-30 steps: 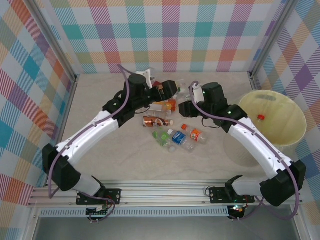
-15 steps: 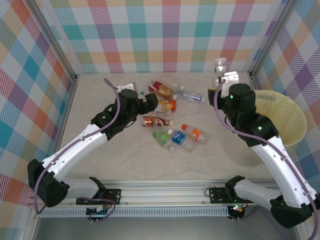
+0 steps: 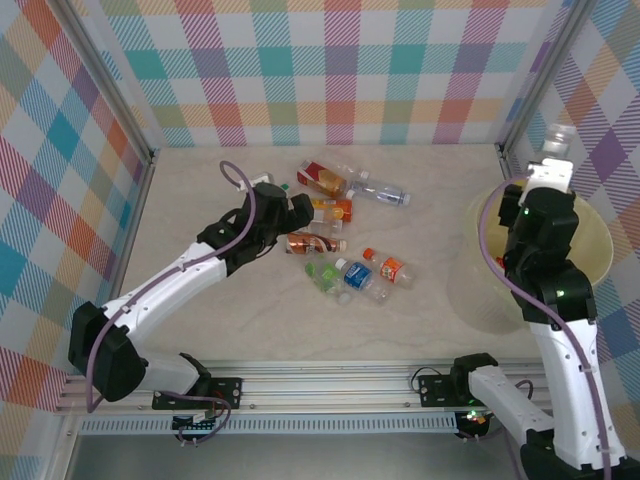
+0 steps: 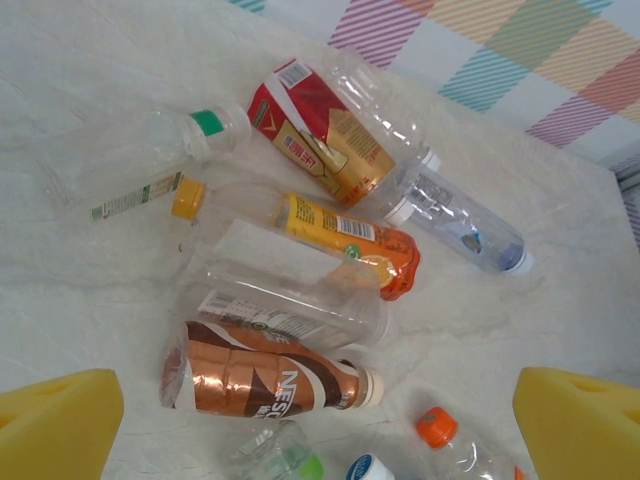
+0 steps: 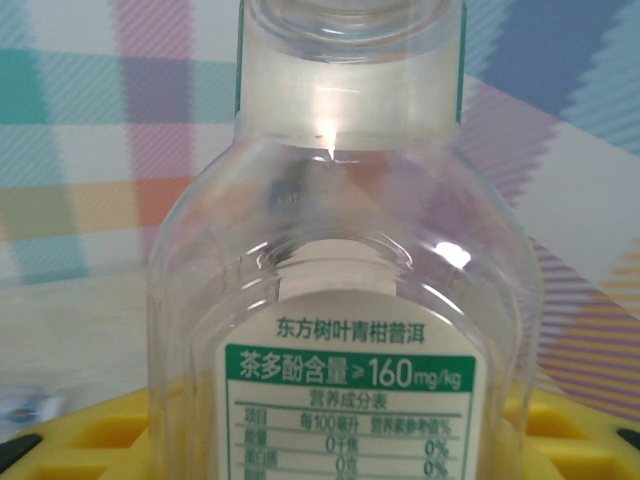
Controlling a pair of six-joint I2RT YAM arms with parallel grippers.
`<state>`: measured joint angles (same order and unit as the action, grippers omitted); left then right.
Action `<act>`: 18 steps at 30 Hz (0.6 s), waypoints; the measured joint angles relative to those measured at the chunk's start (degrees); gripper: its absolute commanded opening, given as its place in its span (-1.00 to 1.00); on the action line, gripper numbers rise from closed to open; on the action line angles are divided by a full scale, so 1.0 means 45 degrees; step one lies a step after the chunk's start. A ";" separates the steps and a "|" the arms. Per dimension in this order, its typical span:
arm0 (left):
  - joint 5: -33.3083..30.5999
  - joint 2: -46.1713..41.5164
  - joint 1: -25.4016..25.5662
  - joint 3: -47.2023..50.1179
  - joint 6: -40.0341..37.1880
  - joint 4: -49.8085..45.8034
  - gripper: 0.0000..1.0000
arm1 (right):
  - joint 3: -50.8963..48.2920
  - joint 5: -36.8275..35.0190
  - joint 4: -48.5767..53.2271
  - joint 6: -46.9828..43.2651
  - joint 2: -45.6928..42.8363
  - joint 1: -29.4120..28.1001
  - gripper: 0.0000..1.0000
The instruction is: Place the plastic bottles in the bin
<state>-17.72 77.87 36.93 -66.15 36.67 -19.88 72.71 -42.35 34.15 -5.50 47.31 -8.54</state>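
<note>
Several plastic bottles lie in a loose cluster mid-table: a red-labelled one [image 3: 322,178], an orange one [image 3: 335,208], a brown one [image 3: 312,242] and small ones with coloured caps [image 3: 352,270]. My left gripper [image 3: 296,211] hovers open just left of them. In the left wrist view its yellow fingers [image 4: 55,425] flank the brown bottle [image 4: 270,375] from above, touching nothing. My right gripper [image 3: 552,160] is raised over the far rim of the pale yellow bin [image 3: 598,250], shut on a clear bottle [image 5: 345,300] with a green and white label, held upright.
Checked walls enclose the table on three sides, with a metal post [image 3: 510,150] close behind the bin. A red cap [image 3: 521,234] shows inside the bin. Bare tabletop [image 3: 200,300] stretches left of and in front of the cluster.
The right arm swung from the middle of the table to above the bin, carrying the clear bottle. The left gripper drew back from the far bottles to the cluster's left side.
</note>
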 measured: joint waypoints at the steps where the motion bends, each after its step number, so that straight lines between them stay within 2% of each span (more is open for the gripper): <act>1: 0.0058 0.0112 0.0000 0.0000 0.0015 -0.0005 1.00 | -0.0146 -0.0078 0.0165 0.0000 -0.0005 0.0432 -0.22; 4: 0.0228 0.0301 -0.0005 -0.0015 0.0049 -0.0204 1.00 | -0.0733 -0.0180 0.0690 0.0063 -0.0063 0.1486 -0.20; 11: 0.0393 0.0306 -0.0005 -0.0049 0.0199 -0.0593 1.00 | -0.1919 -0.0311 0.1724 0.0471 0.0068 0.2885 -0.20; 18: 0.0408 0.0306 -0.0005 -0.0049 0.0330 -0.0913 1.00 | -0.2613 -0.1141 0.1710 0.0432 0.0534 0.3997 -0.03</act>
<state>-15.88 79.24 36.91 -66.37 38.15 -23.99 60.95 -47.48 41.85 -3.55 49.71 9.45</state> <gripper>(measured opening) 0.997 0.555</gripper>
